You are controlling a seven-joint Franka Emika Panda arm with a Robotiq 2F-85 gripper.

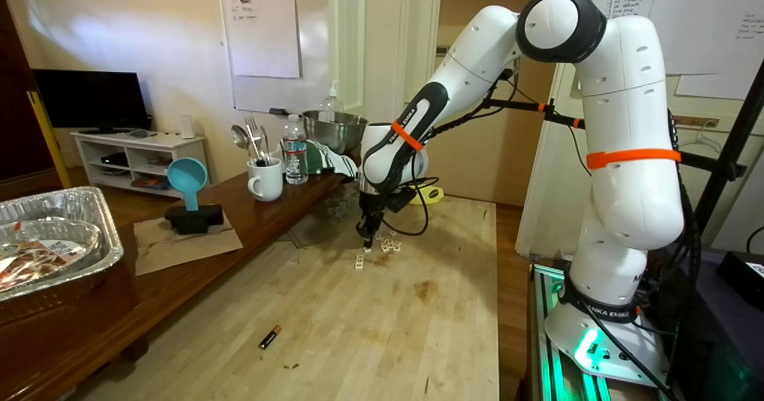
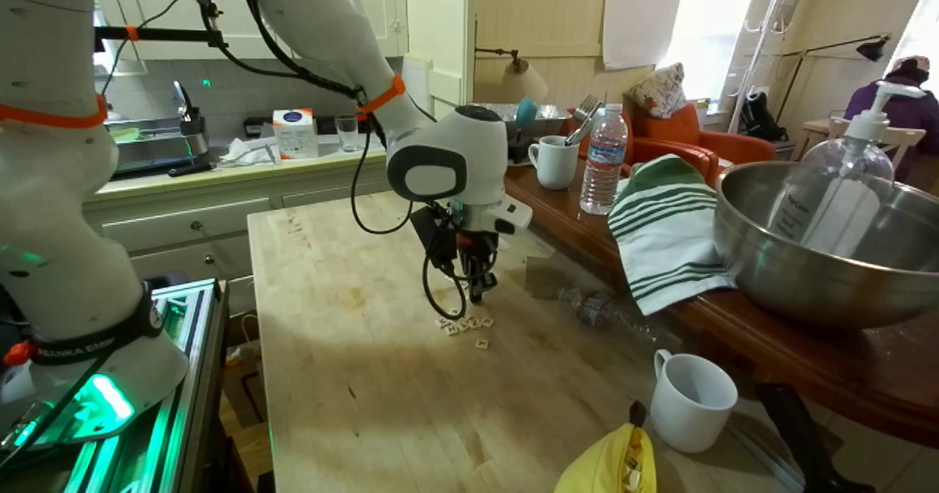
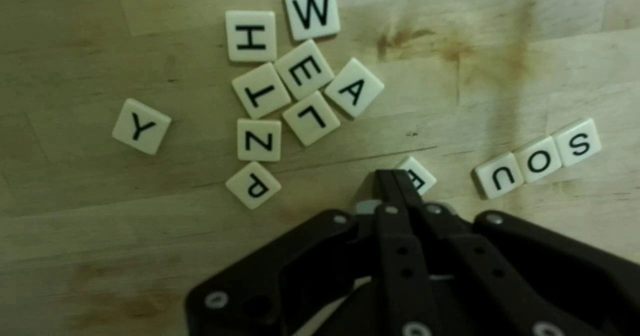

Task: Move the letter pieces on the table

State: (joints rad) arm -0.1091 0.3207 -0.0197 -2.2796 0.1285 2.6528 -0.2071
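Several small whitish square letter pieces lie flat on the light-wood table (image 1: 418, 341). In the wrist view, a loose cluster with H, W, E (image 3: 304, 69), A, L and P lies left of my gripper. A Y piece (image 3: 141, 126) lies apart at far left. U, O (image 3: 539, 159) and S pieces form a touching row at right. My gripper (image 3: 392, 172) is shut with its fingertips together. Its tips partly hide one piece (image 3: 421, 176) whose letter is half covered; touching cannot be told. The gripper also shows low over the table in both exterior views (image 1: 365, 241) (image 2: 478, 293).
A battery (image 1: 270, 336) lies on the table. A dark wood counter (image 2: 799, 361) runs alongside, bearing a mug (image 1: 265, 179), bottle (image 1: 295, 150), towel and steel bowl (image 2: 836, 287). A clear bottle (image 2: 598, 308), white mug (image 2: 693, 401) and yellow pouch (image 2: 612, 464) are on the table.
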